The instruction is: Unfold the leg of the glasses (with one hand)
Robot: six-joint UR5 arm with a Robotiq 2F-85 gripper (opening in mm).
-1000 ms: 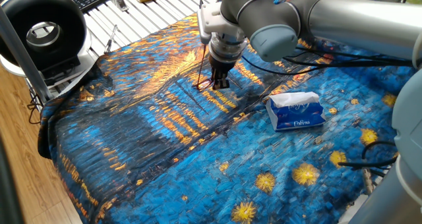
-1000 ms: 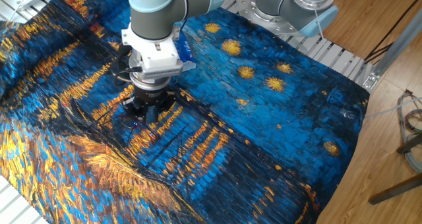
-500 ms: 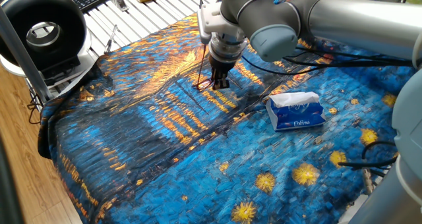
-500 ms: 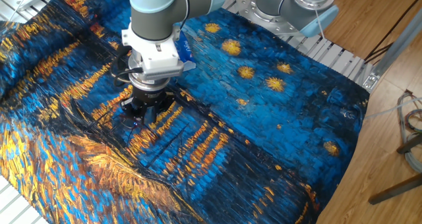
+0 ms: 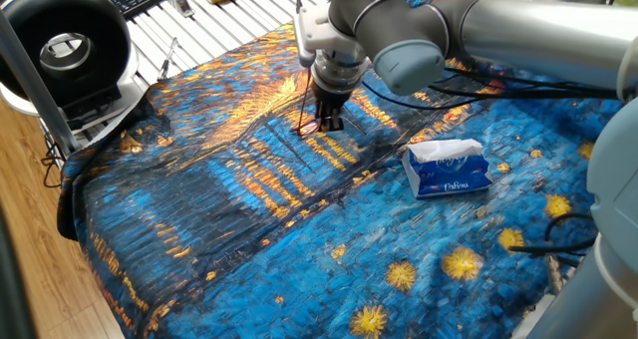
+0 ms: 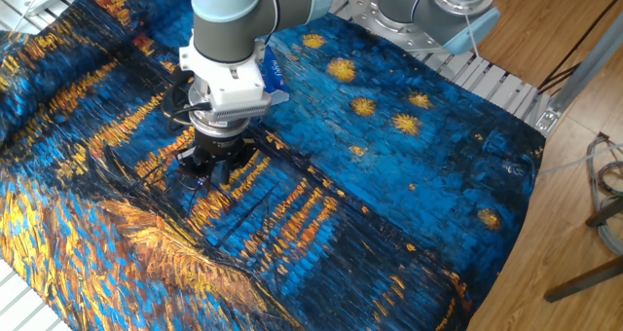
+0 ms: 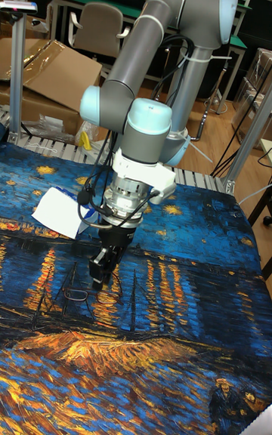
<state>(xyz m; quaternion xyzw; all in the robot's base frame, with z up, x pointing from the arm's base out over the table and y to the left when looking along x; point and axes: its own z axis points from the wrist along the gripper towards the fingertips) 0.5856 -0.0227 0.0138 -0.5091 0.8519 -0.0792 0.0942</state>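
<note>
**Claw down at the glasses' leg**

The black 2-finger gripper [image 5: 330, 121] stands low over the painted blue-and-gold cloth [image 5: 249, 239], fingers partly open; whether they pinch the thin reddish-purple glasses [image 5: 307, 120] just beside them, I cannot tell. The frame looks light, springy and fragile: best taken near the leg's tip. 1 blue-white tissue pack [image 5: 448, 168] shows tissue at its top.

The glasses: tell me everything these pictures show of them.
The glasses are a small, thin, dark wire-like frame lying on the painted blue-and-orange cloth, just below the black gripper. In one fixed view a thin dark leg angles up from the cloth beside the gripper's fingers. Lenses look clear, barely visible. Whether the fingers actually pinch the frame cannot be told.
</note>
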